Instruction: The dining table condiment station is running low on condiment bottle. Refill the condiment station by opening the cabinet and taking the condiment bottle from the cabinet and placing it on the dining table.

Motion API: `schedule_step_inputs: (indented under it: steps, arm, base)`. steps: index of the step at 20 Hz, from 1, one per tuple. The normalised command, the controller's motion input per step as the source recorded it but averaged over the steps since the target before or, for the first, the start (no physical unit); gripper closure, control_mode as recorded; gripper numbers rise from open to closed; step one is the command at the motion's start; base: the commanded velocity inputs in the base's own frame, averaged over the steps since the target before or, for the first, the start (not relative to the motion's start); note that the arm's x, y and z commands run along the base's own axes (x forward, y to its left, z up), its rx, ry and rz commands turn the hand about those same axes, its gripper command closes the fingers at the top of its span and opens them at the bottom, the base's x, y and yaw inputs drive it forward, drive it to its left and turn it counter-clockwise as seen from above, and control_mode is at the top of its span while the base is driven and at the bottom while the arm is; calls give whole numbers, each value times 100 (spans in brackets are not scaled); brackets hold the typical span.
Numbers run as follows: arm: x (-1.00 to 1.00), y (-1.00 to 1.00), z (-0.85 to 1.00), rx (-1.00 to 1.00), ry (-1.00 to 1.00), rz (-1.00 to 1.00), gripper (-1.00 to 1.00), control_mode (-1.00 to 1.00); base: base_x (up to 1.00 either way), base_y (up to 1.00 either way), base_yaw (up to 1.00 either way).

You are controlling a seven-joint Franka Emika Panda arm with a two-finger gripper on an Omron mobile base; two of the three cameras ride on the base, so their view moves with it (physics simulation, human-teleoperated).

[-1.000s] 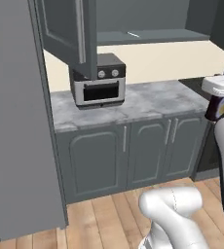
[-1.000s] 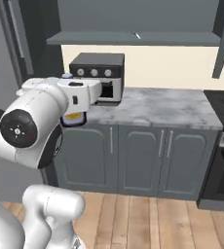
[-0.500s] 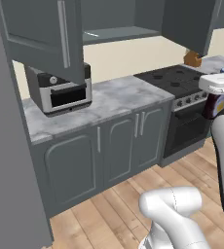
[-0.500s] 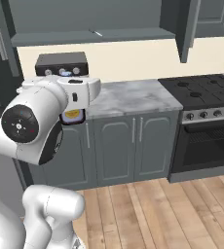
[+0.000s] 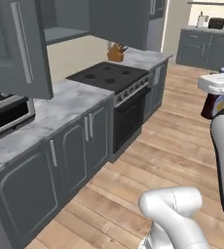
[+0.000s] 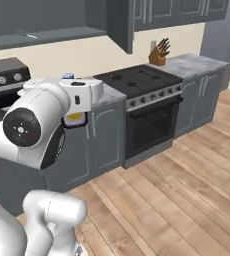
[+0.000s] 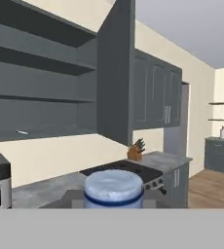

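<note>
You are in the carrying step: the condiment bottle (image 5: 213,105) is out of the cabinet (image 7: 115,73), whose door stands open, edge-on to the hand camera, with bare shelves beside it. The jaws are held wide apart around the bottle, which hangs under the white hand; in the hand view its lilac cap (image 7: 114,187) sits right at the bottom centre, and in the right base view a sliver of the pale label (image 6: 75,118) peeks out below the wrist.

Take the stove (image 6: 138,80) as your landmark. The bottle is held in the air out in front of it, well clear of the marble surface (image 5: 50,112) alongside, and the knife block (image 6: 159,53) stands at the stove's far side.

Judging from this, the placing is not yet begun, and no dining table can be made out here. Your next move calls for bringing the base round until that table comes into view, keeping the bottle upright and the grip firm while you travel.
</note>
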Motion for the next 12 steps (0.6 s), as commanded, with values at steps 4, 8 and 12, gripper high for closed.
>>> schedule_step_inputs:
  steps: [4, 8, 12]
  arm:
    - [0, 0, 0, 0, 0, 0, 100, 100]
    - [0, 0, 0, 0, 0, 0, 100, 100]
    - [0, 0, 0, 0, 0, 0, 100, 100]
  base:
    - [6, 61, -70]
    - [17, 65, -69]
    - [12, 57, -68]
